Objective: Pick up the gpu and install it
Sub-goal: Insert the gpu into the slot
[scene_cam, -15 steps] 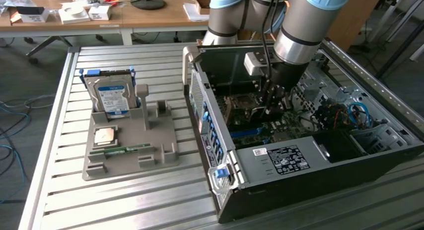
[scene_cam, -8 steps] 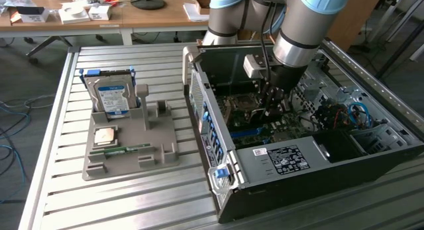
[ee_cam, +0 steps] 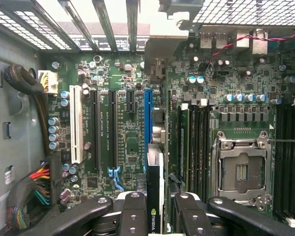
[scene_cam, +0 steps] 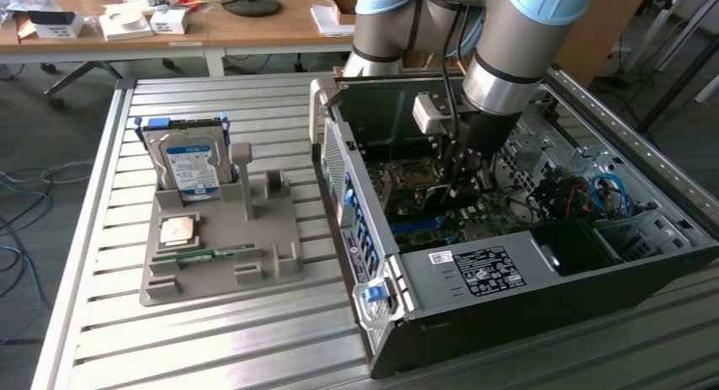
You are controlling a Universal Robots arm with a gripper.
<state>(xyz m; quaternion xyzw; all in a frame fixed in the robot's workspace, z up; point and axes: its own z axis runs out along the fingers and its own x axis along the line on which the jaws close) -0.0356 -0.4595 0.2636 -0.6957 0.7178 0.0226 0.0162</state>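
- Exterior view: soft, even room light, faint shadows; the case (scene_cam: 506, 339) interior around the gripper (scene_cam: 466, 167) is dim.
- Wrist view: glare whitens the vent slots (ee_cam: 119, 19) beyond the gripper.

The gpu (ee_cam: 155, 196), a thin card seen edge-on, seems aligned with the blue slot (ee_cam: 148, 118).

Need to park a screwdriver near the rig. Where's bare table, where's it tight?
Free: table slats between grey tray and near edge, and behind the hard drive. Tight: strip between tray and PC case; inside the case the gripper holds the gpu over the motherboard.
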